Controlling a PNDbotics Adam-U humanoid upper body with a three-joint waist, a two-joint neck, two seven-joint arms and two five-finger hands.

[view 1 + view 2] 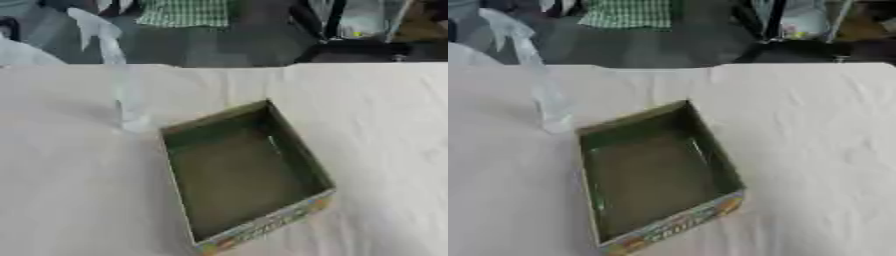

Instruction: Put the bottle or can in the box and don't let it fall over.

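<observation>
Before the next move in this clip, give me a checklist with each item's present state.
1. Box open side up on the table: ok.
2. Box interior free of objects: ok, only bare floor shows.
3. Bottle located: cannot tell; a pale, see-through upright shape stands just beyond the box's far left corner, too faint to name.
4. That shape upright: ok.
5. Either hand in view and ready: not ok, neither shows.
6. White cloth under the box lying flat: ok, only slight wrinkles.
</observation>
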